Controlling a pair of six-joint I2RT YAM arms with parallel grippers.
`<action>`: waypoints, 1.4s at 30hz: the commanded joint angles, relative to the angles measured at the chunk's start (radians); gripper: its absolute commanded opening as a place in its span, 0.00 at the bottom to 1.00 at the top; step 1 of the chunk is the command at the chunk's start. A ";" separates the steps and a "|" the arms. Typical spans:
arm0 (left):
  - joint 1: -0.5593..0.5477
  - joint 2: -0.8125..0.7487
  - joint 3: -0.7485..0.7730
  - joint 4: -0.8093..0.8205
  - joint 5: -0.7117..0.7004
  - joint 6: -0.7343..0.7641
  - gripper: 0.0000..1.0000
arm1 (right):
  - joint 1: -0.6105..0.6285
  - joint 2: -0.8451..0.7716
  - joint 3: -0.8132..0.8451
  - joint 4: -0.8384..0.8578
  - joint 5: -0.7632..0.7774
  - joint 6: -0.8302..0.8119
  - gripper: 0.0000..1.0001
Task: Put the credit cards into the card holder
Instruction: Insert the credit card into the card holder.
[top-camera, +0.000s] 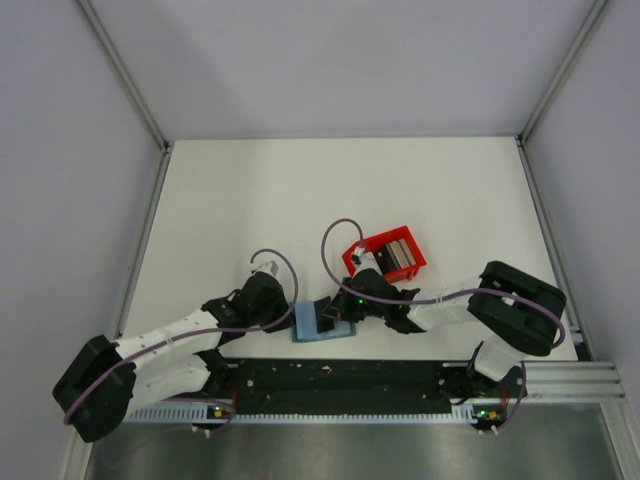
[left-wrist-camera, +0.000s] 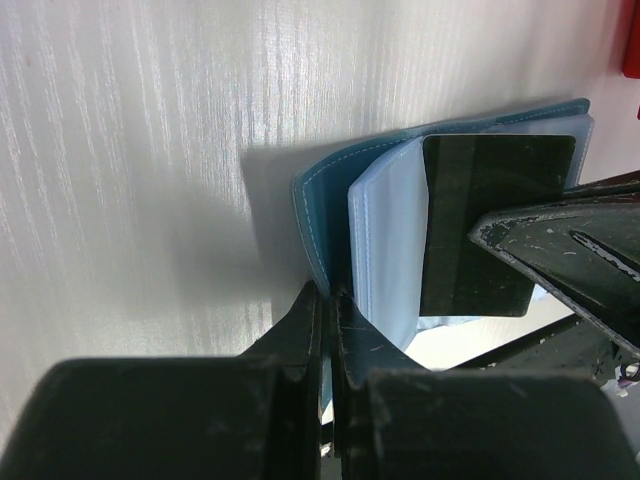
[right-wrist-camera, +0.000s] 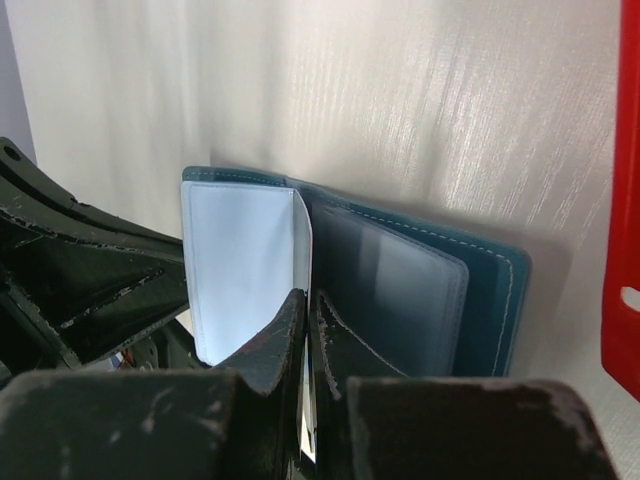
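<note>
Right gripper (right-wrist-camera: 308, 320): jaws fully closed on a black card (left-wrist-camera: 495, 225), pinched along one margin and held tilted up over the open card holder (top-camera: 320, 330); left gripper (left-wrist-camera: 328, 310): jaws likewise closed, pinching the left edge of the teal cover and propping it open.

Card holder: teal folding wallet with pale stitching, lying open at the near middle of the table (top-camera: 250, 200), between the two grippers; inside, clear plastic sleeves (left-wrist-camera: 390, 230) fanned like pages. Handling, as judged: light and limp; apt to slide on the smooth tabletop or fold shut if released; best held at the cover edge, well away from the sleeve mouths.

Black card: thin, stiff, glossy; likely slippery between hard fingers and prone to pivot under a narrow grip; best taken by one short edge, so the opposite edge is free to lead into a sleeve. Whether its leading edge has entered a sleeve or merely lies on top cannot be told from these views.

Other cards (top-camera: 395, 255): grey-silver, in the red tray (right-wrist-camera: 622, 200), just far and right of the card holder; judged equally light and stiff; thin edges offer little purchase, so a pinch across one exposed edge looks the surest hold.
</note>
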 joint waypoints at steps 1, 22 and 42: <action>-0.002 0.034 -0.039 -0.022 -0.035 0.003 0.00 | 0.018 0.043 -0.053 -0.055 -0.042 -0.012 0.00; -0.002 0.034 -0.037 -0.031 -0.044 -0.003 0.00 | -0.002 0.057 -0.030 -0.134 -0.091 0.017 0.00; -0.002 0.034 -0.040 -0.025 -0.039 -0.003 0.00 | -0.012 0.109 0.049 -0.312 -0.045 -0.009 0.03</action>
